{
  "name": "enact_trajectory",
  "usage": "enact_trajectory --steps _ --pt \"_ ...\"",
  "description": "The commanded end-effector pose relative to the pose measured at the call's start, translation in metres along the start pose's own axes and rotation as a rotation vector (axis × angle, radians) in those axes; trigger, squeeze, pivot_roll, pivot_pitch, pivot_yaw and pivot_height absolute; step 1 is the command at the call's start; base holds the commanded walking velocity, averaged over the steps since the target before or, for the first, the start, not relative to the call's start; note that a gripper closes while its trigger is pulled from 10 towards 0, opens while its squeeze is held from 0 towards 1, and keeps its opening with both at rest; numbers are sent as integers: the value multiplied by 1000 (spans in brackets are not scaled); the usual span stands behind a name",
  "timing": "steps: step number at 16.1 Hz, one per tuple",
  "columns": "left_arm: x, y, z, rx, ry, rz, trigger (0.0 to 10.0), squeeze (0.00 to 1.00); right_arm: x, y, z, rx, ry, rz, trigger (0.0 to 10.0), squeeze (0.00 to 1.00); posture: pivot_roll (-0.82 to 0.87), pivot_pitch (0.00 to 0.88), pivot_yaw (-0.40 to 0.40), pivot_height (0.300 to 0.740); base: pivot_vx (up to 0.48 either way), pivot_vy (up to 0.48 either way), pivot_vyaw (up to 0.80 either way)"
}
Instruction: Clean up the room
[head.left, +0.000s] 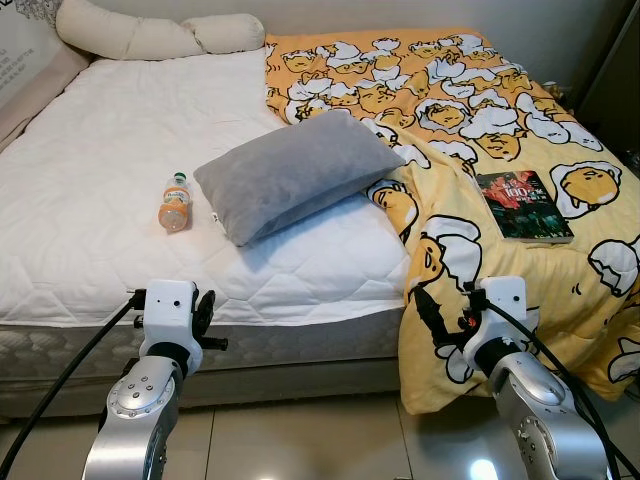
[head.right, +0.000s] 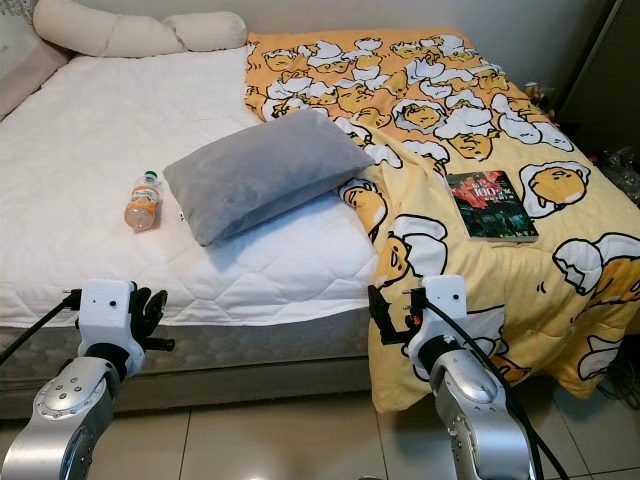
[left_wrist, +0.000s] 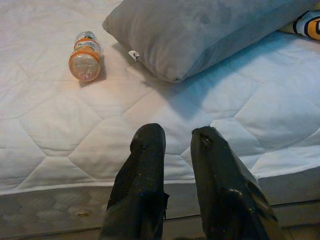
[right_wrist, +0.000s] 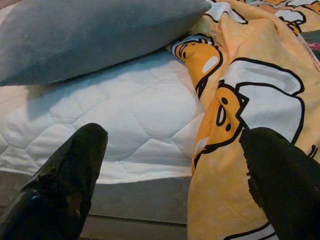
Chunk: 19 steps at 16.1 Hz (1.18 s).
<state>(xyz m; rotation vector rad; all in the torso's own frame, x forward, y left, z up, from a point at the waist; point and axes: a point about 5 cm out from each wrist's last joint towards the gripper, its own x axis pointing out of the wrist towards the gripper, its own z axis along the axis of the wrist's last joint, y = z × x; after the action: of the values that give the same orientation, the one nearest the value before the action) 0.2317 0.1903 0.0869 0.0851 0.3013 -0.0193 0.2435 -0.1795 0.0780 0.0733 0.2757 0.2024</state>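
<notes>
A green-capped drink bottle (head.left: 175, 202) lies on its side on the white mattress (head.left: 90, 230). To its right rests a grey pillow (head.left: 295, 170), partly over the edge of a yellow cartoon-print blanket (head.left: 450, 100). On that blanket lies a dark book (head.left: 523, 205). My left gripper (head.left: 205, 318) hovers at the bed's front edge, below the bottle, its fingers (left_wrist: 147, 145) close together and holding nothing. My right gripper (right_wrist: 172, 132) is open and empty, held in front of the blanket where it hangs over the bed's edge.
Cream pillows (head.left: 140, 35) lie along the head of the bed at the far left. The blanket drapes down over the near right corner of the bed to the tiled floor (head.left: 300, 440). Dark furniture (head.right: 600, 80) stands at the far right.
</notes>
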Motion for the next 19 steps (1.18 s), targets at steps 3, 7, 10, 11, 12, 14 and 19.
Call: enact_trajectory --steps 3,7,10,11,12,14,19 --pt "-13 -1 13 7 -22 83 10000 0 -12 6 -1 -66 26 -175 10000 0 -53 0 -21 740 0 0 0" --pt "-12 -1 14 8 -20 78 10000 0 -12 6 -1 -73 26 -181 10000 0 -53 0 -21 740 0 0 0" --pt "-7 -10 13 -22 -17 -16 10000 1000 -11 10 -15 -28 81 -174 10000 1000 -81 0 13 740 0 0 0" --pt "-7 -10 13 -22 -22 -18 10000 1000 -11 11 -14 -19 78 -165 10000 1000 -81 0 13 740 0 0 0" --pt "-7 -10 13 -22 -22 -18 10000 1000 -11 11 -14 -19 78 -165 10000 1000 -81 0 13 740 0 0 0" --pt "-9 -11 18 -53 -34 -34 10000 1000 -12 19 -8 -33 47 -134 10000 1000 -83 0 16 740 0 0 0" --pt "-6 -10 29 4 -95 -22 10000 1000 -7 21 0 -59 4 -125 10000 1000 -79 0 28 740 0 0 480"
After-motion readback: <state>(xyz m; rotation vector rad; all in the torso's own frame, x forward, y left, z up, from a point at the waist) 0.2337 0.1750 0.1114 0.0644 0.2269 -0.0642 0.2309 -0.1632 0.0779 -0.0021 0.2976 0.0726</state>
